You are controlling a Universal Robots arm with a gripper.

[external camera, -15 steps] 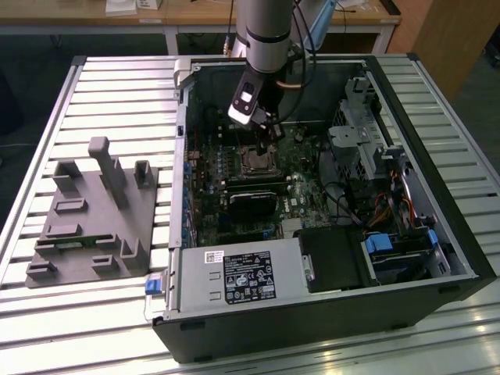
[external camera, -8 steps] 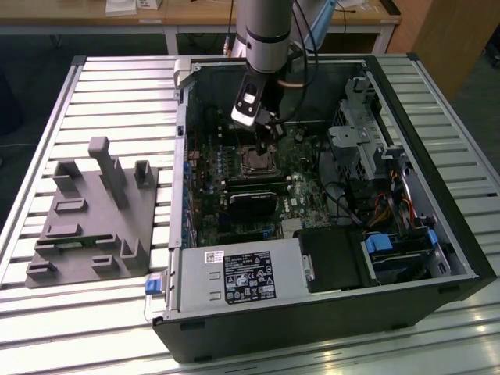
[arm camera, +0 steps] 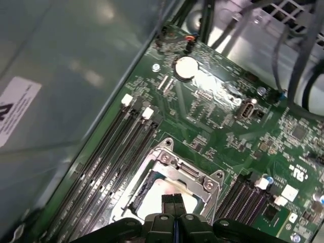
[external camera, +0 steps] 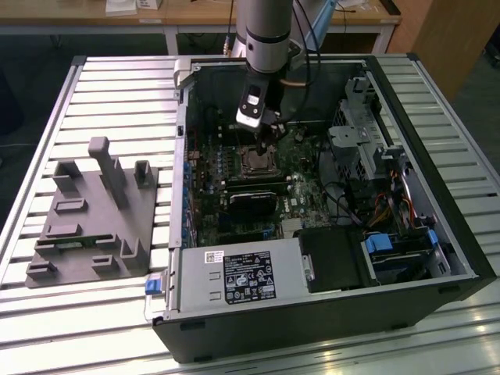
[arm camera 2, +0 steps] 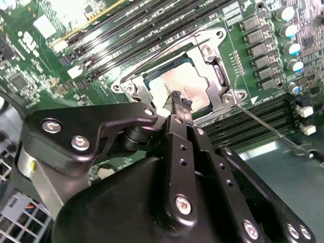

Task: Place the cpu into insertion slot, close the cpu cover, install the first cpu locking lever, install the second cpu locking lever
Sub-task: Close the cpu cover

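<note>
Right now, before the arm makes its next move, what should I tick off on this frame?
1. The cpu lies in the insertion slot: ok, its silvery top sits inside the socket.
2. The cpu cover is down around the cpu: seemingly ok, but cannot tell whether it lies fully flat.
3. The gripper is shut and positioned over the cpu's edge: ok.
4. The gripper is touching the cpu or the cpu cover: cannot tell.
5. The locking lever is latched: not ok, as the thin rod sticks out from the socket's corner.
</note>
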